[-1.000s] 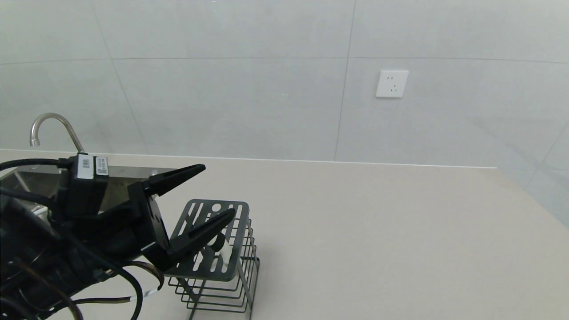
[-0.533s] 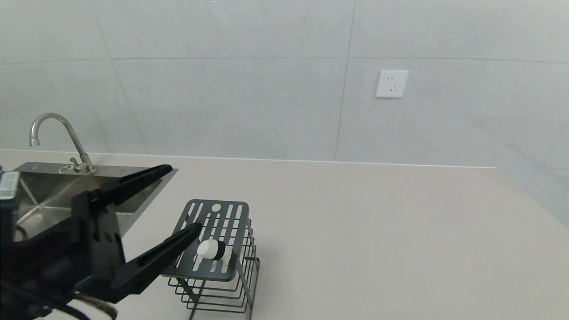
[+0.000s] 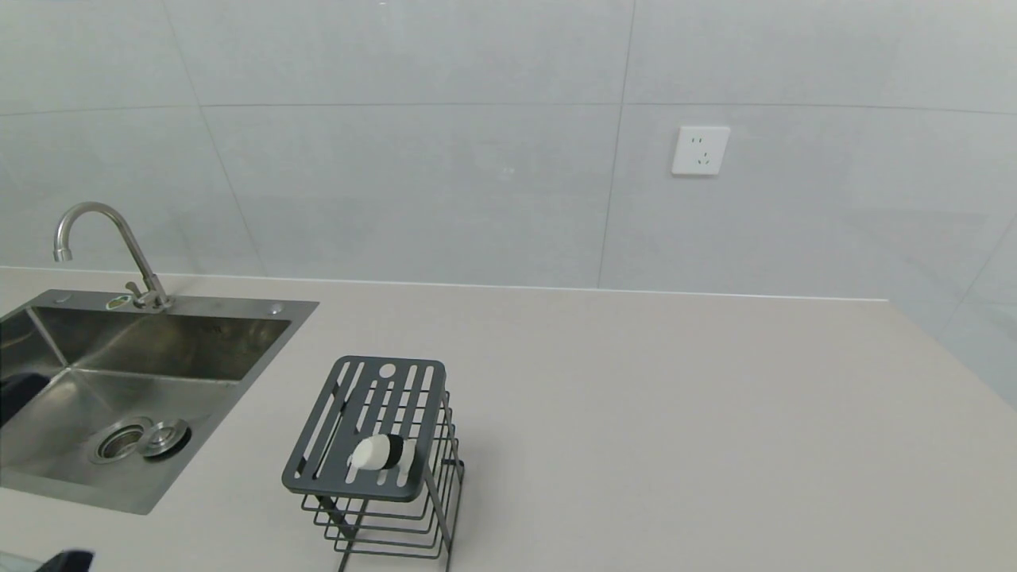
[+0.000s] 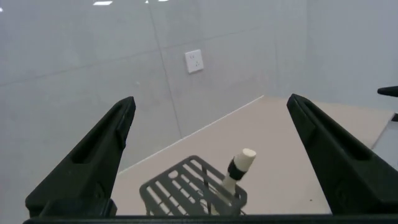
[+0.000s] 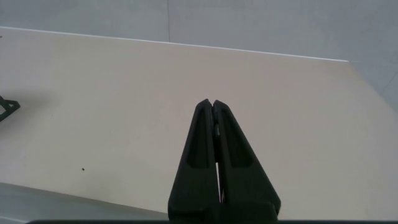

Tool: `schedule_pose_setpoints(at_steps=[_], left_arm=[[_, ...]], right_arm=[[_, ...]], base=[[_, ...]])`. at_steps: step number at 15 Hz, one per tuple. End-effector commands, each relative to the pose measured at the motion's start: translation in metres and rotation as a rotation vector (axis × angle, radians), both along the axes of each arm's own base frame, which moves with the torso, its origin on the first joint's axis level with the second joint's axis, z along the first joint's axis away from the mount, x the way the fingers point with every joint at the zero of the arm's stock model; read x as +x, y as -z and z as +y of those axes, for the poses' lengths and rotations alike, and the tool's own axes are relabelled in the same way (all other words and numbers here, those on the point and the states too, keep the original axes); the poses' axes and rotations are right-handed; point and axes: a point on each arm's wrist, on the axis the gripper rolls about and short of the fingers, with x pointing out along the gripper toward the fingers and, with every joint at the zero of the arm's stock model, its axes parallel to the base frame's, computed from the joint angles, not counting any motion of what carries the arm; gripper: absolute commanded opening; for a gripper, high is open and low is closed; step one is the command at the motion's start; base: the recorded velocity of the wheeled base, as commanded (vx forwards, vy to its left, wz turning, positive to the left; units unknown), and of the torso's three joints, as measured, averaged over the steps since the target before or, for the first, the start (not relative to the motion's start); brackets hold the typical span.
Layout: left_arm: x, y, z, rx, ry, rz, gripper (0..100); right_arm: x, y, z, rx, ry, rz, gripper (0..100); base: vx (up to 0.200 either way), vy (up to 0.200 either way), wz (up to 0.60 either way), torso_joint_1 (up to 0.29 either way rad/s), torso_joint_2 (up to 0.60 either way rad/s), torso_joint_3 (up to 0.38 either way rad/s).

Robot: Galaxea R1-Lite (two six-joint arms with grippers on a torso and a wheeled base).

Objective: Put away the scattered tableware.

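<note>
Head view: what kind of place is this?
Most likely a kitchen: a steel sink with a curved faucet set into a pale countertop, and a slotted utensil rack beside it.

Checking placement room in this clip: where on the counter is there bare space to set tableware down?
Widest free patch: the counter right of the rack, out to the wall and the right edge. A narrower bare strip lies between sink and rack. Crowded: the rack's front, where a white-tipped handle sticks up.

The left gripper [image 4: 211, 101] has its two black fingers [image 4: 99, 155] spread wide apart. The right gripper [image 5: 213, 103] has its fingers pressed together, tips touching.
</note>
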Motion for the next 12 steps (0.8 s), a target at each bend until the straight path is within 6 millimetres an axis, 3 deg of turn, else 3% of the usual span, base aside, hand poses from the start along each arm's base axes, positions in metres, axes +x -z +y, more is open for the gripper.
schedule_pose_setpoints(at_steps=[1, 2, 5, 7, 9, 12], left_arm=[[-0.067, 0.007, 0.012, -0.031, -0.096, -0.114, 100], [-0.074, 0.013, 0.012, -0.038, -0.125, -0.092, 100], [-0.061, 0.037, 0.014, -0.073, -0.278, 0.006, 100], [-0.049, 0.071, 0.014, -0.041, -0.387, 0.206, 100], [-0.054, 0.097, 0.013, 0.03, -0.529, 0.326, 100], [-0.053, 0.101, 0.018, 0.02, -0.712, 0.351, 100]], right_arm=[[0.0, 0.0, 0.0, 0.0, 0.0, 0.001, 0], [0.0, 0.0, 0.0, 0.0, 0.0, 0.001, 0], [0.0, 0.0, 0.0, 0.0, 0.0, 0.001, 0], [0.0, 0.0, 0.0, 0.0, 0.0, 0.001, 0], [0.0, 0.0, 0.0, 0.001, 0.015, 0.001, 0], [0.0, 0.007, -0.004, 0.019, 0.164, 0.066, 0]], base=[[0.0, 0.0, 0.0, 0.0, 0.0, 0.0], [0.0, 0.0, 0.0, 0.0, 0.0, 0.0], [0.0, 0.0, 0.0, 0.0, 0.0, 0.0], [0.0, 0.0, 0.0, 0.0, 0.0, 0.0], [0.0, 0.0, 0.0, 0.0, 0.0, 0.0], [0.0, 0.0, 0.0, 0.0, 0.0, 0.0]])
